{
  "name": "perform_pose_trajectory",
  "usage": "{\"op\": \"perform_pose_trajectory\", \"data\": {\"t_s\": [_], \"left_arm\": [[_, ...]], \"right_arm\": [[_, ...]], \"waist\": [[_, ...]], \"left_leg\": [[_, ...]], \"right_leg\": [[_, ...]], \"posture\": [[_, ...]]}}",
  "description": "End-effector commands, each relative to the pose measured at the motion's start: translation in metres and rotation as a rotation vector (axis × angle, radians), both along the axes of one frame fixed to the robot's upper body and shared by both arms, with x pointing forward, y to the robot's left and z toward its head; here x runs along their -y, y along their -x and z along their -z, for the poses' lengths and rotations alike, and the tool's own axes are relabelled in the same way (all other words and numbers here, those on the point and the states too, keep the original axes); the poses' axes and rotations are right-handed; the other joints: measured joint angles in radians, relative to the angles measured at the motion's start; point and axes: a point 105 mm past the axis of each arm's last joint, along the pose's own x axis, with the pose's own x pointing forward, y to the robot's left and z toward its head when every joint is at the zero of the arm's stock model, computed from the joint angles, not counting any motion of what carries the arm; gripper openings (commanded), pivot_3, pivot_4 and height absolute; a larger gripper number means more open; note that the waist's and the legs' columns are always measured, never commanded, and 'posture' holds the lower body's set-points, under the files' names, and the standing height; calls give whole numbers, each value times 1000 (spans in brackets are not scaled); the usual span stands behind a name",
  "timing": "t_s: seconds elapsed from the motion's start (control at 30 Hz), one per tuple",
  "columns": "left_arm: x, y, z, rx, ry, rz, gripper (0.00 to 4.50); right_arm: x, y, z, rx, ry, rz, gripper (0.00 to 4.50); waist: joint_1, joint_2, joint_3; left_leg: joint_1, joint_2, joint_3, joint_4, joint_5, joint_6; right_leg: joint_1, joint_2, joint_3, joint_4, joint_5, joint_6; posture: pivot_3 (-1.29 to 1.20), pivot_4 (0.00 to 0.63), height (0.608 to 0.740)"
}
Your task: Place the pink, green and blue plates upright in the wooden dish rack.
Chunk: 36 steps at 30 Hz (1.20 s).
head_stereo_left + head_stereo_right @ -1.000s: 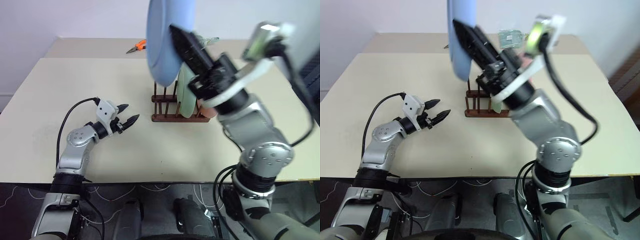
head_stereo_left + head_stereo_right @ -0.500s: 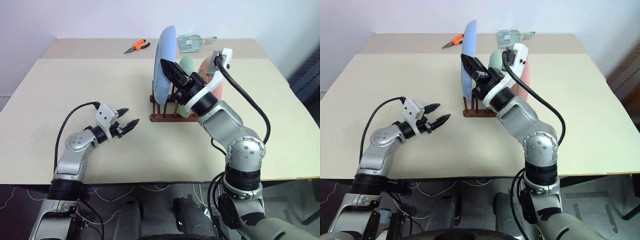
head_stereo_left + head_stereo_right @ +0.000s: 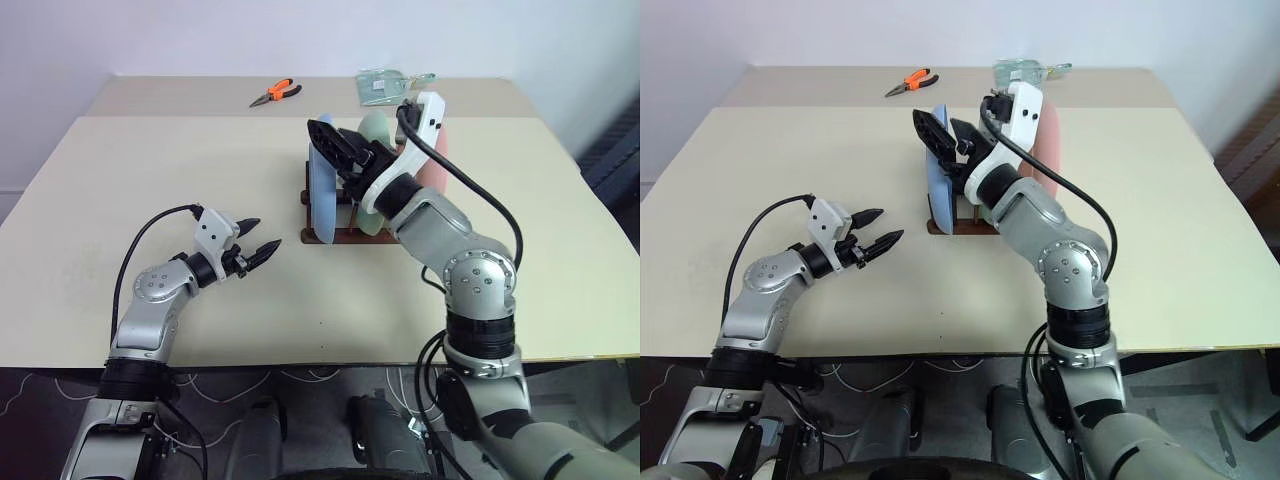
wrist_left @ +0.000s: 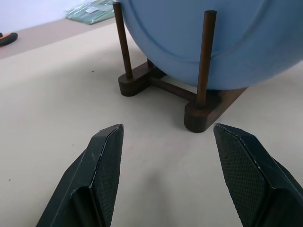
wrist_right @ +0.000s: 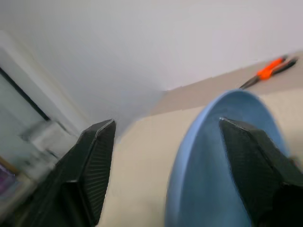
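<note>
Above the wooden dish rack (image 3: 335,225), the right gripper (image 3: 338,138) has its jaws spread apart, straddling the top edge of the blue plate (image 3: 322,190) without pinching it; one black finger sits on the plate's outer face side and the other behind its rim. From the right wrist view the blue plate's curved rim (image 5: 208,165) rises between the two fingers, with a clear gap only on the left side.

Lower down and to the left, the left gripper (image 3: 258,237) hovers just above the bench (image 3: 150,170), jaws apart with nothing between them, pointing toward the rack and well short of it. In its wrist view the near end of the rack shows clearly: two thin upright pegs with the blue plate (image 4: 203,38) standing on edge behind them, its bottom down between the base bars.

Behind the blue plate, the green plate (image 3: 372,130) stands upright in the next slot, and the pink plate (image 3: 436,165) stands behind that, largely covered by the right arm. All three plates sit on edge in the rack, side by side.

Farther back on the bench lie orange-handled pliers (image 3: 273,94) and, off to their right, a clear plastic packet (image 3: 385,84), both well apart from the rack.
</note>
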Motion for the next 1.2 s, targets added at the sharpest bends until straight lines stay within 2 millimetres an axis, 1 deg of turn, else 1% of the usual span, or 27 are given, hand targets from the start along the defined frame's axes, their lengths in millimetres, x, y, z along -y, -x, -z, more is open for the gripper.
{"op": "perform_pose_trajectory", "data": {"t_s": [0.03, 0.17, 0.23, 0.3, 0.33, 0.37, 0.43, 0.47, 0.5, 0.53, 0.6, 0.67, 0.7, 0.73, 0.77, 0.87, 1.03, 1.1, 1.2], "left_arm": [[1, 2, -12, 46, 3, 7, 3102], [3, 2, -10, 44, 1, 10, 3102], [3, 1, -10, 45, -1, 11, 3102], [-1, 1, -10, 53, -12, 0, 3102], [-3, 0, -10, 56, -20, -10, 3102], [-6, -1, -9, 60, -29, -24, 3102], [-18, -7, -8, 66, -45, -72, 3102], [-26, -10, -8, 75, -55, -103, 3102], [-34, -13, -7, 79, -63, -135, 3102], [-40, -16, -7, 82, -68, -161, 3102], [-47, -18, -6, 84, -75, -184, 3102], [-54, -17, -1, 81, -115, -190, 3102], [-59, -16, 2, 77, -128, -194, 3102], [-61, -15, 3, 74, -132, -199, 3102], [-62, -14, 3, 74, -132, -200, 3102], [-58, -13, 3, 79, -134, -198, 3102], [-57, -9, 4, 75, -139, -207, 3102], [-59, -7, 8, 67, -147, -225, 3102], [-58, -7, 7, 68, -135, -243, 3102]], "right_arm": [[-3, 24, -38, 250, 93, -37, 3364], [7, 30, -49, 368, 185, 16, 3364], [20, 38, -59, 428, 195, 34, 3364], [50, 45, -72, 496, 198, 108, 3364], [66, 46, -77, 513, 208, 167, 3364], [86, 45, -79, 520, 234, 251, 3364], [141, 41, -68, 465, 315, 447, 3364], [169, 39, -55, 410, 379, 545, 3364], [192, 40, -39, 349, 425, 608, 3364], [210, 41, -21, 281, 462, 647, 3364], [230, 45, 6, 193, 528, 676, 3364], [239, 49, 57, 61, 650, 617, 3364], [237, 53, 78, 11, 681, 568, 3364], [237, 54, 93, -24, 682, 550, 3364], [238, 55, 100, -31, 694, 548, 3364], [243, 52, 108, -35, 680, 541, 3364], [234, 44, 114, -17, 650, 504, 3364], [230, 41, 120, -13, 671, 489, 3364], [227, 36, 123, -7, 676, 472, 3364]], "waist": [[-1, 0, 0], [-1, 0, 0], [-1, 0, 0], [4, 0, 0], [8, 0, 0], [11, -1, 0], [13, -2, -1], [12, -2, -1], [14, -3, -1], [14, -3, -2], [7, -2, -1], [2, 1, -1], [0, 1, -1], [-4, 1, -1], [-8, 1, -1], [-14, 2, -1], [-16, 1, -1], [-14, 1, -1], [-9, 1, -1]], "left_leg": [[0, 0, 0, 0, 0, 0], [0, 0, 0, 0, 0, 0], [0, 0, 0, 0, 0, 0], [0, 0, 0, 0, 0, 0], [-1, 0, 0, 0, 0, 0], [-1, 0, 0, 0, 0, 0], [-1, 0, 0, 0, 0, 0], [-1, 0, 0, 0, 0, 0], [-1, 0, 0, 0, 0, 0], [-1, -1, 0, -1, 0, 0], [-1, -1, 1, -2, 0, 0], [-1, -2, 4, -2, 0, 1], [0, -2, 4, -2, 0, 1], [1, -1, 4, -2, -1, 1], [2, -1, 5, -2, -1, 1], [2, -1, 5, 0, -1, 1], [2, -1, 5, -1, -1, 1], [2, -1, 5, -1, -1, 1], [2, -2, 5, -1, -1, 1]], "right_leg": [[0, 0, 0, 0, 0, 0], [0, 0, 0, 0, 0, 0], [0, 0, 0, 0, 0, -1], [0, 0, 0, 0, -1, -2], [0, 0, 0, 0, -1, -2], [0, 0, 0, -1, -1, -2], [1, 0, 0, -6, -1, -2], [3, -1, -1, -8, -1, -2], [4, -1, -1, -9, -1, -2], [4, -2, -1, -10, -1, -2], [4, -3, -1, -11, -1, -2], [2, -4, 1, -9, -1, -1], [3, -4, 1, -9, -1, -1], [3, -4, 1, -8, -1, -1], [3, -3, 1, -8, -1, -1], [3, -3, 2, -6, -1, -1], [3, -3, 2, -7, -1, -1], [3, -3, 2, -7, -1, -1], [3, -3, 2, -7, -1, -1]], "posture": [[0, 150, 732], [0, 150, 732], [0, 150, 732], [0, 150, 732], [0, 150, 732], [0, 150, 732], [0, 150, 732], [0, 150, 732], [0, 150, 732], [0, 150, 732], [0, 150, 732], [0, 150, 732], [0, 150, 732], [0, 150, 732], [0, 150, 732], [0, 150, 732], [0, 150, 732], [0, 150, 732], [0, 150, 732]]}}
